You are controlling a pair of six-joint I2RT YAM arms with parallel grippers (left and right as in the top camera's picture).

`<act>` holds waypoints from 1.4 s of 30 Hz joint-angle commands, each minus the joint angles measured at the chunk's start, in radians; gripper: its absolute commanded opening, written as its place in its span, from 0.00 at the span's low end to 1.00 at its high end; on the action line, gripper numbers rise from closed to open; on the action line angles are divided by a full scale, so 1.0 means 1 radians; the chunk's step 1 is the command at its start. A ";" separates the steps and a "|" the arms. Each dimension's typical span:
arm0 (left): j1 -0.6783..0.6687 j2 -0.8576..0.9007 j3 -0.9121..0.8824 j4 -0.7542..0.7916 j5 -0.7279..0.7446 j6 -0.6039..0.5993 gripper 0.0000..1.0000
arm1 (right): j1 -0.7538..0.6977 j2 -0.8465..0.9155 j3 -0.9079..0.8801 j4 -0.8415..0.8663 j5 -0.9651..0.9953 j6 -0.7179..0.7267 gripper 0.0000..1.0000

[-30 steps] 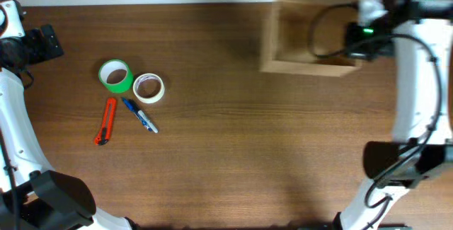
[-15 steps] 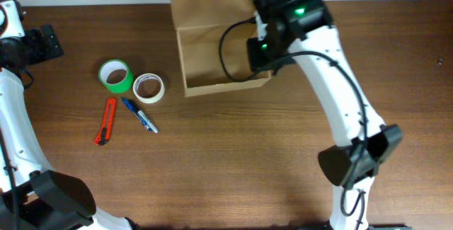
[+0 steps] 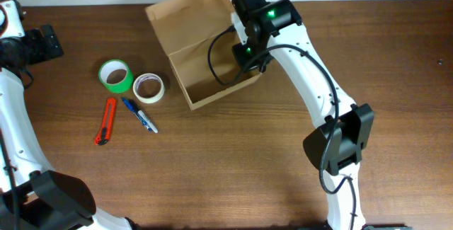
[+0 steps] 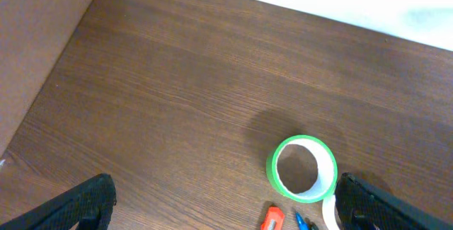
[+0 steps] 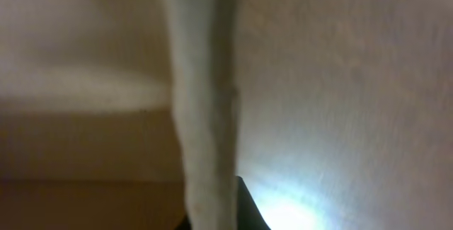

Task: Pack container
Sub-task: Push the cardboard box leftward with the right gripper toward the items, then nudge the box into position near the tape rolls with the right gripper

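The container (image 3: 213, 100) is a tan cardboard box, open, with its flap lid up at the back left, held skewed above the back middle of the table. My right gripper (image 3: 246, 52) is shut on the box's right wall; in the right wrist view the wall's edge (image 5: 205, 117) fills the frame, running between the jaws. My left gripper (image 3: 39, 42) is open and empty at the far left, high above the table. It also shows in the left wrist view (image 4: 233, 216), with its fingers (image 4: 85, 202) wide apart.
Left of the box lie a green tape roll (image 3: 115, 75), a white tape roll (image 3: 148, 87), an orange utility knife (image 3: 105, 122) and a blue pen (image 3: 140, 115). The left wrist view shows the green roll (image 4: 303, 168) and the knife's tip (image 4: 272, 219).
My right gripper has carried the box through the air from the back right to the back middle and turned it, so it now hangs in the air near the tape rolls. The left arm has not moved.
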 commanded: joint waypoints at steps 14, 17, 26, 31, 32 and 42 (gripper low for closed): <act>0.005 -0.004 0.014 -0.002 -0.007 0.016 0.99 | -0.009 0.128 -0.010 0.081 0.008 -0.185 0.04; 0.005 -0.004 0.015 -0.002 -0.007 0.016 0.99 | -0.014 0.148 -0.010 0.094 0.008 -0.175 0.04; 0.005 -0.004 0.015 -0.002 -0.007 0.016 0.99 | -0.022 0.196 -0.012 0.158 -0.010 -0.023 0.04; 0.005 -0.004 0.015 -0.002 -0.007 0.016 0.99 | -0.035 0.196 -0.013 0.171 -0.011 0.096 0.04; 0.005 -0.004 0.015 -0.002 -0.007 0.016 0.99 | -0.039 0.197 -0.014 0.171 -0.010 0.105 0.04; 0.005 -0.004 0.015 -0.002 -0.007 0.016 0.99 | -0.047 0.210 -0.027 0.164 -0.010 0.103 0.04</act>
